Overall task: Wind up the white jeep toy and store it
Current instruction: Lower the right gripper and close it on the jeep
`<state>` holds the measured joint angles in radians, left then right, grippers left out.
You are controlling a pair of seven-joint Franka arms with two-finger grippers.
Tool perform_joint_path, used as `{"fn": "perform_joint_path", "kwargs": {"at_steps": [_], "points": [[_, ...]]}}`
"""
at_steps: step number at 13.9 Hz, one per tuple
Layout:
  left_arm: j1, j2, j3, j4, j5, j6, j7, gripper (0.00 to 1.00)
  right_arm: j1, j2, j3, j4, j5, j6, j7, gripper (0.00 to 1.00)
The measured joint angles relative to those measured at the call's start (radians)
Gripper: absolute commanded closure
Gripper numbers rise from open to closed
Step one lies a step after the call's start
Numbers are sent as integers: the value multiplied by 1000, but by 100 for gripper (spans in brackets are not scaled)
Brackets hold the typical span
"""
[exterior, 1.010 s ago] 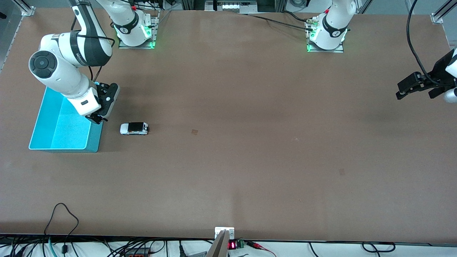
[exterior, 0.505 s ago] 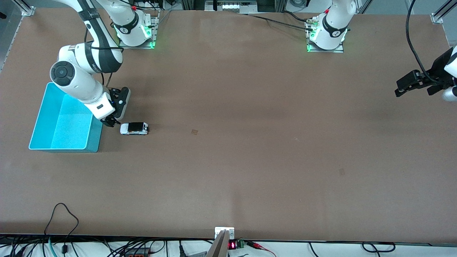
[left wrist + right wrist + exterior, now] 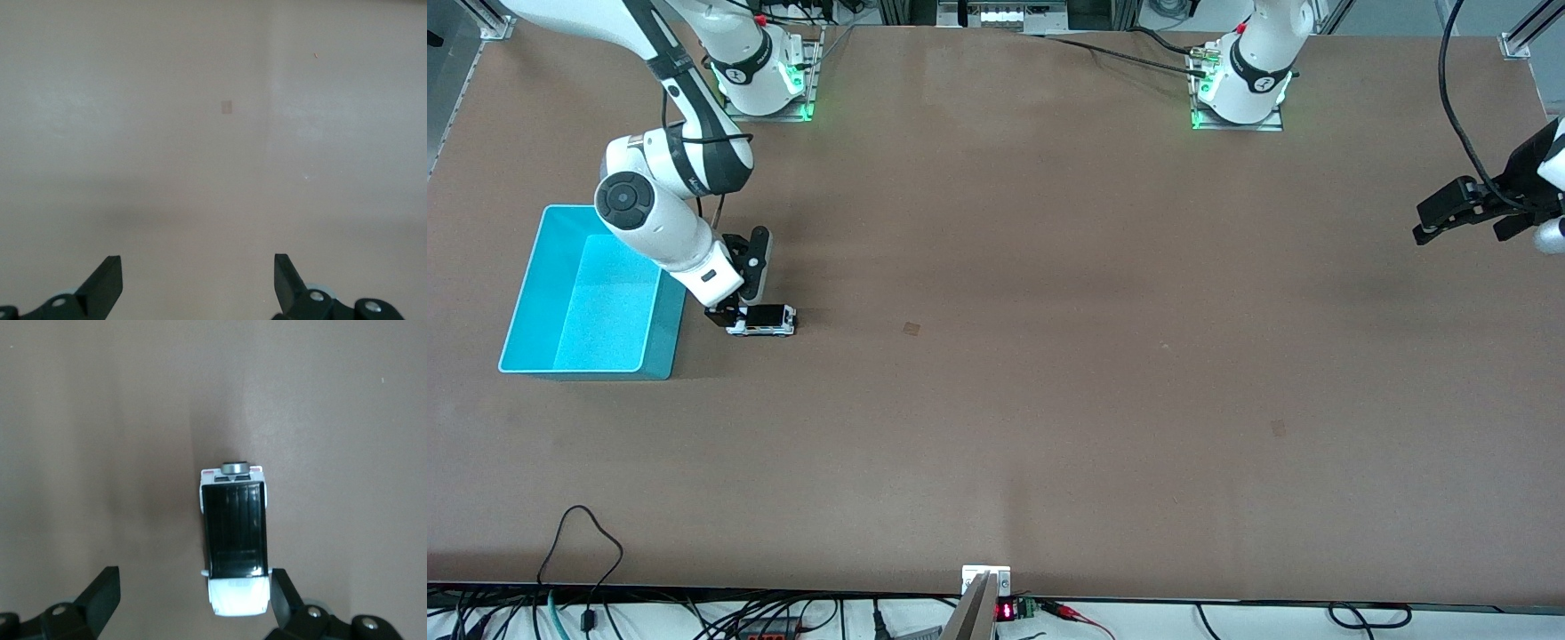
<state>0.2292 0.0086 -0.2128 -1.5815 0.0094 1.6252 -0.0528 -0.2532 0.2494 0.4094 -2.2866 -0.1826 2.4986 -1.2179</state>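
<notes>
Right end effector [image 3: 729,318] open over white jeep toy [image 3: 763,321] beside turquoise bin [image 3: 587,298]; left end effector [image 3: 1463,218] open, waiting above the surface [image 3: 1049,400].

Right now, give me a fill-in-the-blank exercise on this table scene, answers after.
1. The white jeep toy stands on the table beside the ____ bin.
2. The right gripper hangs over the jeep with its fingers ____.
3. The jeep's roof panel is ____.
4. The left gripper waits, holding ____.

Missing words: turquoise; open; black; nothing
</notes>
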Motion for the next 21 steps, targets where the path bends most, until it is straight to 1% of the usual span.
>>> {"fn": "perform_joint_path", "kwargs": {"at_steps": [5,10,21], "points": [[0,1,0,-1,0,9,0,0,9,44,0,3,-17,57,0,0],[0,1,0,-2,0,28,0,0,16,60,0,13,-53,71,0,0],[0,2,0,-6,0,39,0,0,16,101,-5,20,-61,107,0,0]]}}
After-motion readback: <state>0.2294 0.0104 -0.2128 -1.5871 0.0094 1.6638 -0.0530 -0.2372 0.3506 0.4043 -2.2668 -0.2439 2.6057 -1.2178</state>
